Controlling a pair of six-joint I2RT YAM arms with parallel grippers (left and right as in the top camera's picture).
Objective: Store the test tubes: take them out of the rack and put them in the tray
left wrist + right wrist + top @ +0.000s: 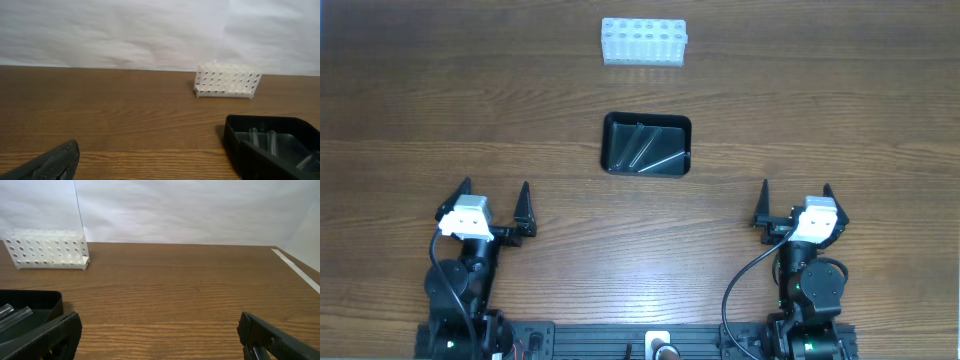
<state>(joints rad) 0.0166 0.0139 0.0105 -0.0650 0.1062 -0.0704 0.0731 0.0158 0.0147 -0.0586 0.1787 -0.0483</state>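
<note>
A white test tube rack (pixel 642 42) stands at the far middle of the table, also seen from the wrists as the rack (pixel 227 80) and rack (pixel 47 249). Nearer lies a black tray (pixel 616 160) holding clear test tubes (pixel 650 148); the tray (pixel 235 140) shows tubes (pixel 270 141) inside, and the tray (pixel 50 300) shows tube ends (pixel 15 314). My left gripper (pixel 495 200) is open near the left base, and my right gripper (pixel 794 203) is open near the right base. Both are well short of the tray, with nothing between their fingers.
The wooden tabletop (pixel 440 100) stretches wide around the rack and tray. A white backdrop (pixel 125 30) rises behind the table's far edge. A strip of pale tape (pixel 297 270) marks the table's right side.
</note>
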